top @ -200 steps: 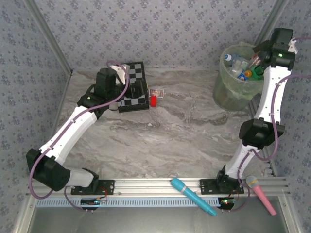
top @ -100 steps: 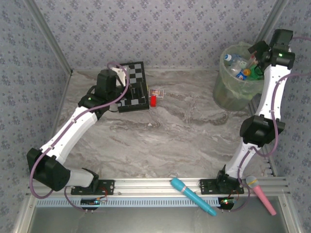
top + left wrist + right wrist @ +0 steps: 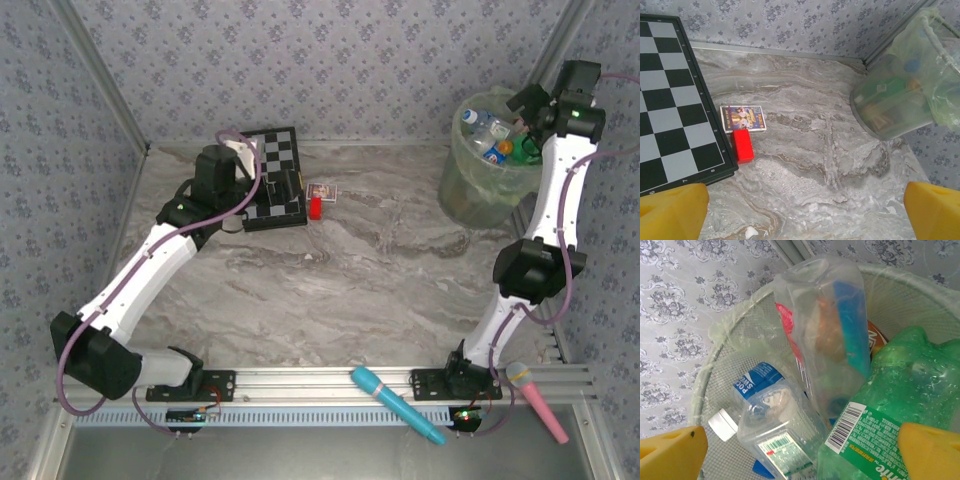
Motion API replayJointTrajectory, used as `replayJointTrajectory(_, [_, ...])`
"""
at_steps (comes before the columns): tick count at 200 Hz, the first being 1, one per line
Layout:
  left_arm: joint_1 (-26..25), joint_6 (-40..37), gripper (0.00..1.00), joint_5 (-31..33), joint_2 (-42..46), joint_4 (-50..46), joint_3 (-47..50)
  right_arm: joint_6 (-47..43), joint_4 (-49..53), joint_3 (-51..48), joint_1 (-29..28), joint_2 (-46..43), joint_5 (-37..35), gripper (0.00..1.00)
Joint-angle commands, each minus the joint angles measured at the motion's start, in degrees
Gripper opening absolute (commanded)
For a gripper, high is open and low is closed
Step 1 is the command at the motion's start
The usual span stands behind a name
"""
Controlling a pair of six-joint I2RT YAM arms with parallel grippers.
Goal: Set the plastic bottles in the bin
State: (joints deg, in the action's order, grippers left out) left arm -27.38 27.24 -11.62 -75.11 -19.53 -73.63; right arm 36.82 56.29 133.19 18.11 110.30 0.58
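Over the bin (image 3: 466, 186) at upper right, the right gripper (image 3: 527, 104) gapes empty, the left gripper (image 3: 802, 212) likewise over the table (image 3: 840, 165); the plastic bottles (image 3: 774, 416) look binned, so lifting clear seems next.

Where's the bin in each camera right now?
Top external: the bin stands upper right, in the back corner.
Left wrist: bin at right edge, upper half, seen side-on.
Right wrist: bin looked into from above, rim arcing left to top right.
Shared landmark: the metal corner post behind it.
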Motion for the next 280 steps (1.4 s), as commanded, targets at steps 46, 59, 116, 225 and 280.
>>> replayJointTrajectory(46, [1.9, 0.1, 1.0, 10.5, 4.5, -2.3, 1.9, -13.4, -0.5, -8.4, -5.0, -13.2, -3.0, 1.0])
replayJointTrajectory(59, [2.1, -0.2, 1.0, 14.2, 5.6, -3.1, 2.8, -16.7, -3.9, -14.1, -7.3, -17.0, -3.1, 1.0])
replayJointTrajectory(116, [6.2, -0.1, 1.0, 28.4, 11.0, -3.5, 11.0, -29.8, -26.7, -45.0, -23.4, -33.6, -2.6, 1.0])
replayJointTrajectory(225, [17.2, -13.2, 1.0, 40.9, 19.2, 12.8, 38.7, -32.1, -60.6, -86.7, -33.6, -32.4, -18.2, 1.0])
replayJointTrajectory(280, [23.1, -16.1, 1.0, 35.9, 10.5, 35.5, 49.3, -36.6, -73.9, -96.5, -26.7, -26.5, -22.4, 1.0])
